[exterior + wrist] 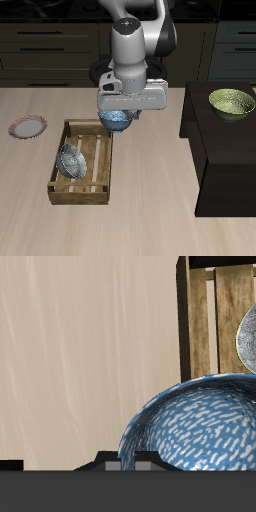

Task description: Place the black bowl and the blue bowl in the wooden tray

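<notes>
The blue bowl (117,120) hangs in my gripper (118,112), lifted above the table just beyond the far corner of the wooden tray (72,127). In the wrist view the blue bowl (200,426) fills the lower right of the frame close to the fingers, with its blue-and-white mottled inside facing the camera. The black bowl (70,159) lies tilted inside the wooden tray, near its middle. The tray (215,326) and a part of the black bowl (247,341) also show in the wrist view. The fingertips are hidden by the bowl and the hand.
A pink-rimmed flat plate (28,127) lies on the table beside the tray. An olive-green bowl (231,102) sits on a dark raised stand (225,150) on the other side. Dark cabinets stand behind the table.
</notes>
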You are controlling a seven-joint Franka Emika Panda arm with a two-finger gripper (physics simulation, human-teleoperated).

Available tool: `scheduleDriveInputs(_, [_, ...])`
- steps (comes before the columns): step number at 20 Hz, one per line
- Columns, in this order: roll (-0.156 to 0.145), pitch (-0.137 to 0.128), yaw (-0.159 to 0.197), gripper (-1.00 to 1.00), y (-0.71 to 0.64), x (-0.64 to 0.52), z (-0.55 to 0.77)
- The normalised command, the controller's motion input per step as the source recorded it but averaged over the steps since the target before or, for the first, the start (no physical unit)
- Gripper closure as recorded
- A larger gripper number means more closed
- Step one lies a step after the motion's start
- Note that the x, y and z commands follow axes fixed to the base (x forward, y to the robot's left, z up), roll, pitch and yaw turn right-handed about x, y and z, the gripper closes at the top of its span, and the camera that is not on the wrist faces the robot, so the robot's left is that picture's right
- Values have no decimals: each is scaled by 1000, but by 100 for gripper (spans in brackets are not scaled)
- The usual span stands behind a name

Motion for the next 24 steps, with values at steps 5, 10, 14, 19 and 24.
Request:
scheduleDriveInputs(5, [-57, -20, 13, 100, -380, 60, 86])
scheduleDriveInputs(10, [-41, 5, -9, 100, -275, 129, 21])
scheduleDriveInputs(14, [-56, -15, 0, 100, -350, 171, 122])
scheduleDriveInputs(19, [-31, 2, -7, 100, -176, 102, -1])
scheduleDriveInputs(24, [-31, 18, -8, 100, -231, 93, -115])
